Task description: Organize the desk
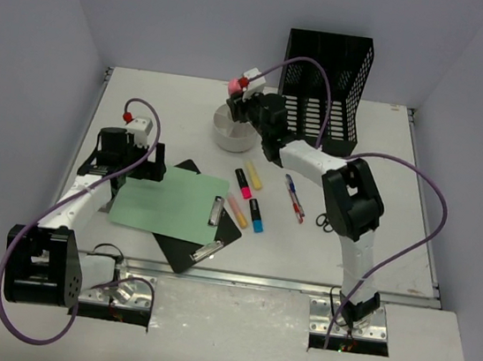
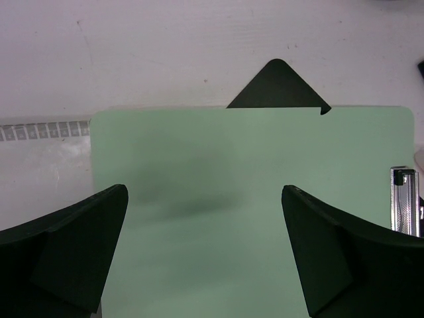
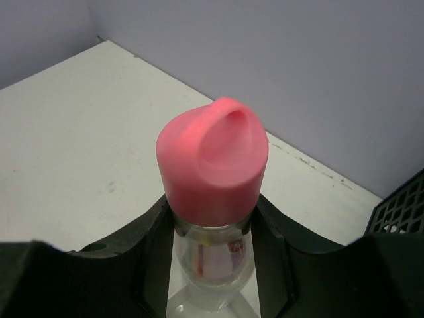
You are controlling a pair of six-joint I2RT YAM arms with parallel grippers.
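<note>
The white desk (image 1: 386, 164) carries a green clipboard (image 1: 172, 202) lying over a black clipboard (image 1: 192, 250). My left gripper (image 1: 140, 172) is open and empty, low over the green board's left edge; in the left wrist view (image 2: 205, 199) the green board (image 2: 252, 172) fills the space between the jaws. My right gripper (image 1: 240, 91) is shut on a clear bottle with a pink cap (image 1: 235, 84), upright over the round white cup (image 1: 232, 133). In the right wrist view the bottle (image 3: 212, 165) sits between the fingers (image 3: 149, 245).
A black mesh file rack (image 1: 325, 85) stands at the back right. Several highlighters (image 1: 248, 197) and pens (image 1: 294, 196) lie in the middle. A small black item (image 1: 325, 220) lies beside the right arm. A silver rail (image 1: 281, 284) runs along the near edge.
</note>
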